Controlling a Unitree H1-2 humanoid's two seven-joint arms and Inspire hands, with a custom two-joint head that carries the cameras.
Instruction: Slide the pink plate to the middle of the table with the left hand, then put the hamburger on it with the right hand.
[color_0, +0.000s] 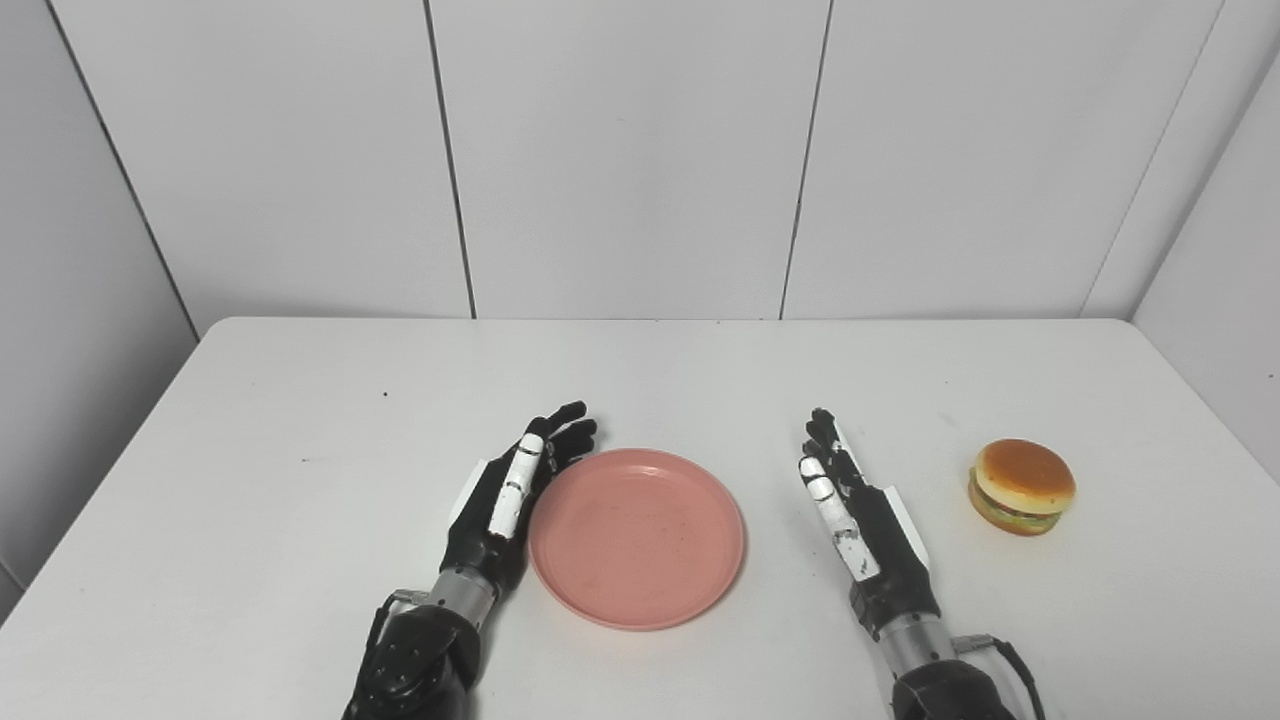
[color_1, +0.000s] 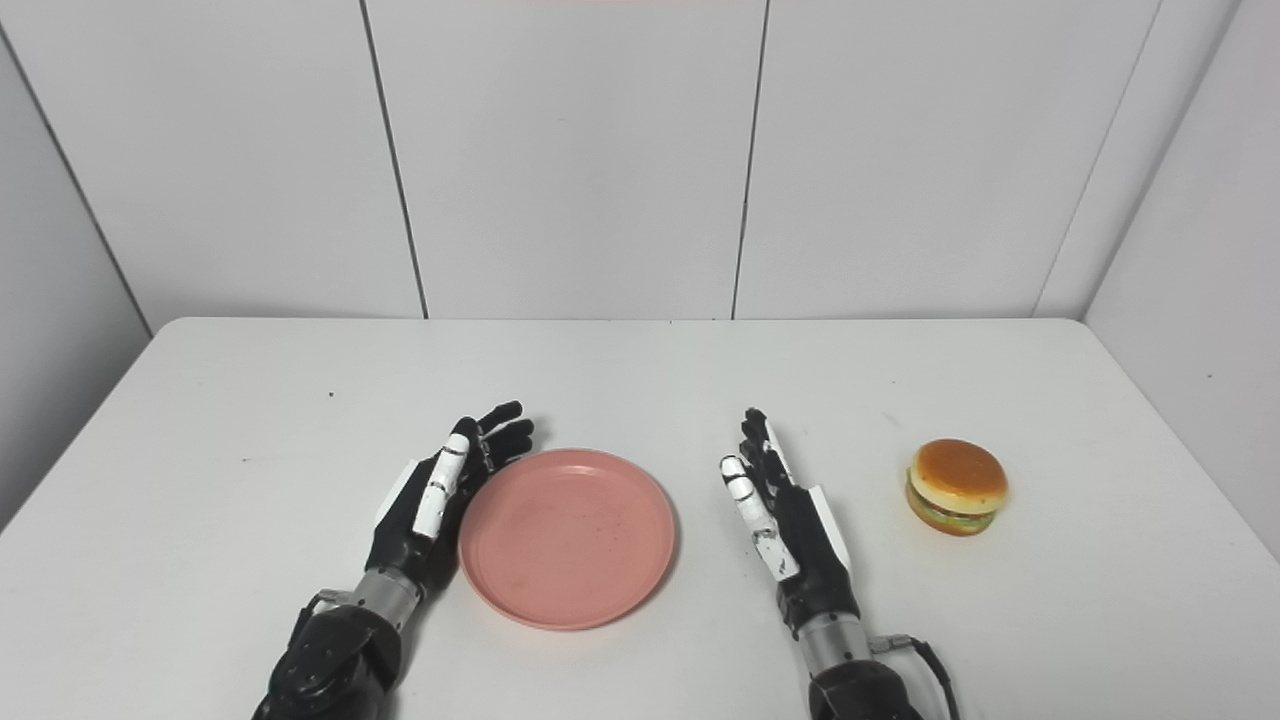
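A round pink plate (color_0: 637, 537) lies flat near the front middle of the white table (color_0: 300, 400), with nothing on it. My left hand (color_0: 512, 495) rests against the plate's left rim, open, its fingers stretched forward. My right hand (color_0: 850, 510) lies open on the table to the right of the plate, apart from it, holding nothing. The hamburger (color_0: 1021, 486), with a tan bun and green and brown layers, sits on the table to the right of my right hand, a short gap between them.
White wall panels (color_0: 640, 150) stand behind the table's back edge. The table's left and right edges slope inward toward the back. A few small dark specks (color_0: 385, 394) mark the tabletop at left.
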